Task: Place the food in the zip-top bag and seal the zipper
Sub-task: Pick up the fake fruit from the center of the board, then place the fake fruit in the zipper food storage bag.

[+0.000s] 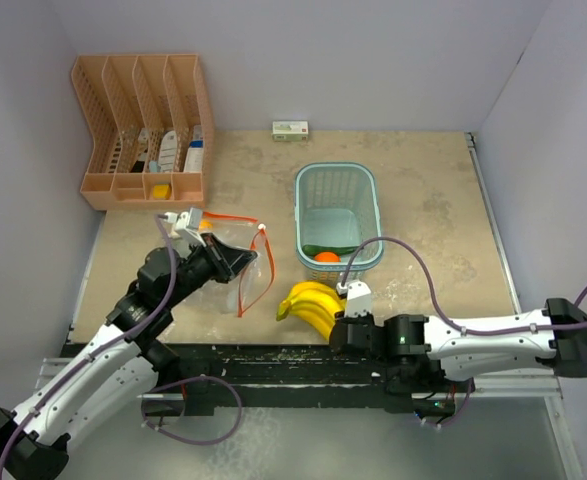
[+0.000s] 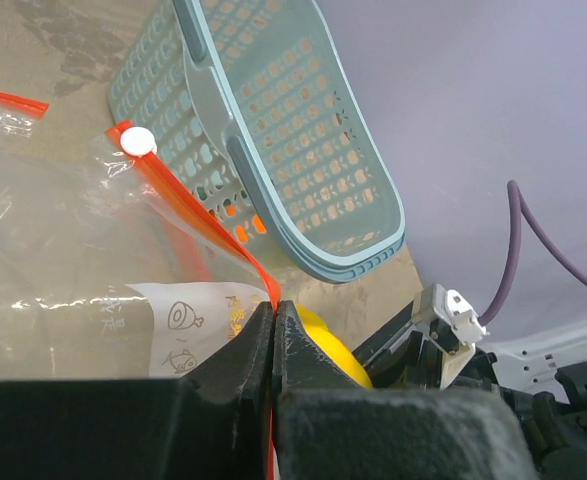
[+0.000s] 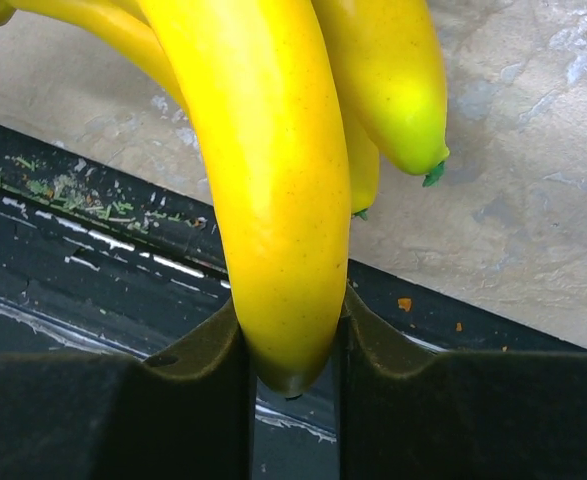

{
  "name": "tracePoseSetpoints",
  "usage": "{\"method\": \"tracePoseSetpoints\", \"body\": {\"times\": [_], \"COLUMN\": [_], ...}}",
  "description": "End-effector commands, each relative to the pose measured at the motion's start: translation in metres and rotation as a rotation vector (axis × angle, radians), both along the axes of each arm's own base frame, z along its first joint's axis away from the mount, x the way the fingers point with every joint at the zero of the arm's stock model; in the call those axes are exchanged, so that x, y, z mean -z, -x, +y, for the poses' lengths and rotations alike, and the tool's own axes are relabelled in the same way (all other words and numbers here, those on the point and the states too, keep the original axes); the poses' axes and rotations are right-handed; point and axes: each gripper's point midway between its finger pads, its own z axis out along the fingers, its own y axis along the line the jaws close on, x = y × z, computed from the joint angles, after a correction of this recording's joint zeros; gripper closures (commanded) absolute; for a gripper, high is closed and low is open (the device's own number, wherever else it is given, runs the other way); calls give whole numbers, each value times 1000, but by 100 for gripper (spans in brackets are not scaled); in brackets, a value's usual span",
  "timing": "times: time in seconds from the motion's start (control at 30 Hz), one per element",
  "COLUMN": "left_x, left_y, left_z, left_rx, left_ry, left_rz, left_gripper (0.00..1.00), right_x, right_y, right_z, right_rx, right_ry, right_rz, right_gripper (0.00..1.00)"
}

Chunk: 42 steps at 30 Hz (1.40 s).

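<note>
The clear zip-top bag (image 1: pixel 235 268) with an orange zipper strip lies left of centre. My left gripper (image 1: pixel 241 262) is shut on its orange zipper edge (image 2: pixel 213 235); the white slider (image 2: pixel 138 141) sits further along the strip. My right gripper (image 1: pixel 339 322) is shut on one banana of the yellow bunch (image 1: pixel 311 303), near the table's front edge; in the right wrist view the banana (image 3: pixel 273 190) is wedged between the fingers. A small orange fruit (image 1: pixel 326 257) and a long green vegetable (image 1: pixel 325 248) lie in the light blue basket (image 1: pixel 337 175). The broccoli-like head is out of view.
The basket stands at centre, just behind the bananas. A peach desk organiser (image 1: pixel 143 130) with small items stands at the back left. A small white box (image 1: pixel 290 130) lies at the back wall. A black rail (image 1: pixel 273 355) runs along the table's near edge.
</note>
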Motion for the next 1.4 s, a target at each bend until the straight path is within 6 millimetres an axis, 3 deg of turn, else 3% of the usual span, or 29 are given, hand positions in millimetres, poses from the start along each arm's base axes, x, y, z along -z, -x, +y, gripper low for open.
{"method": "tracePoseSetpoints", "body": {"times": [0.0,0.13,0.4,0.67,0.83,1.1,1.23,1.37], "left_x": [-19,-24,-37,-64,-78,-88,-91,-99], "left_y": [-1,0,6,19,23,27,32,36], "left_z": [5,6,10,36,48,51,59,63], "left_rx": [-19,-19,-22,-88,-123,-120,-136,-144], "left_ry": [5,7,15,-19,-39,-53,-69,-56], "left_rz": [-60,-68,-91,-149,-179,-185,-191,-212], "left_gripper": [100,100,100,100,100,100,100,100], "right_x": [-27,-48,-102,-138,-179,-234,-245,-243], "right_y": [-3,10,14,2,-8,-20,-31,-36], "right_z": [18,33,20,17,37,65,66,76], "right_rx": [-19,-62,66,108,63,87,111,64], "right_ry": [-54,-17,158,-44,-82,-92,-73,31], "right_rz": [-85,-149,-356,-387,-524,-715,-737,-776], "right_gripper": [100,100,100,100,100,100,100,100]}}
